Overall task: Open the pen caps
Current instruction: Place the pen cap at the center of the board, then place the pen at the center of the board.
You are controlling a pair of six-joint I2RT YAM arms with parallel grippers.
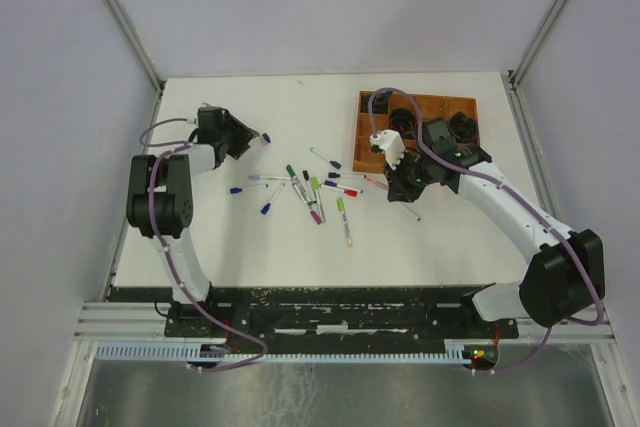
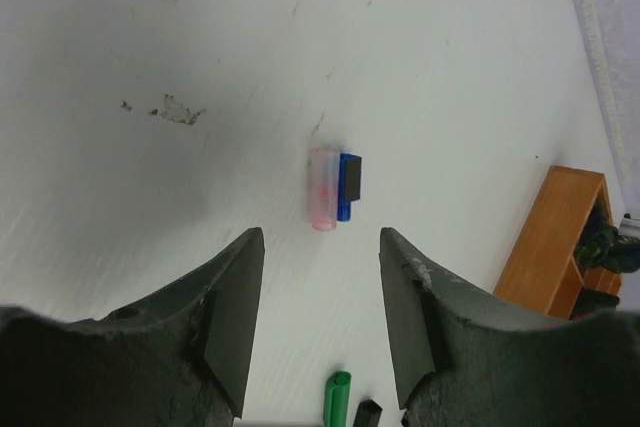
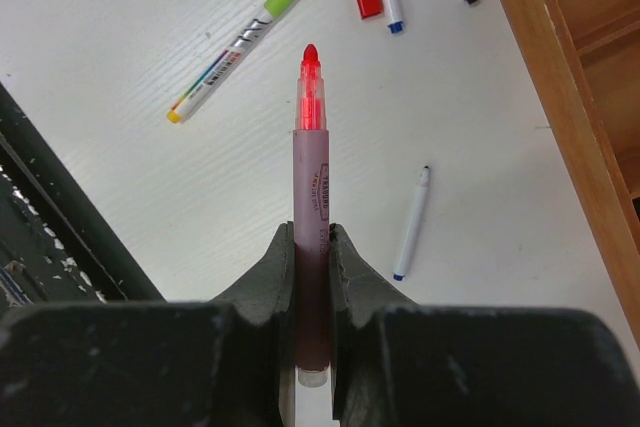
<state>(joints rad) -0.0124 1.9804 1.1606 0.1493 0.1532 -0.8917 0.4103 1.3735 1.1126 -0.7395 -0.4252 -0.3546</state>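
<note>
White tabletop point(image 1: 440, 237) carries loose pens point(image 1: 343, 190) scattered about its centre; a brown tray point(image 1: 440, 97) sits at the far right corner. On the left gripper point(image 2: 320, 247) the jaws stand apart, holding nothing, above a pink cap point(image 2: 323, 189) lying near the far left edge. The right gripper point(image 3: 312, 237) is clamped on a pink-barrelled pen point(image 3: 311, 147), red tip exposed, near the tray.

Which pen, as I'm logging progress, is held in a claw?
The pink pen with its red tip bare, in the right claw; the rest lie loose.
</note>
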